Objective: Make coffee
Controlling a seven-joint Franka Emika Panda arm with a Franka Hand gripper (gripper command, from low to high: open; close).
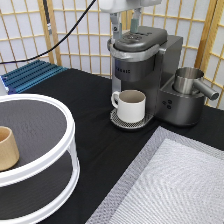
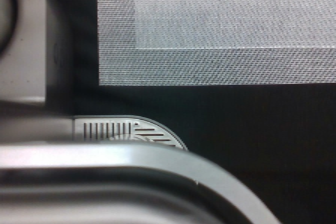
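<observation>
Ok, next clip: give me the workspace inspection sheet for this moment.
Surface: black table top, grey woven mat.
Job's things: grey coffee machine, lid closed; cream-white handled mug on its drip tray; coffee pod: nothing seen.
Clutter: white two-tier round shelf with tan handleless cup; steel jug; blue ribbed rack.
Gripper: gripper open, directly above machine's lid.
Cables: black cable.
Surroundings: paper lattice screen.
</observation>
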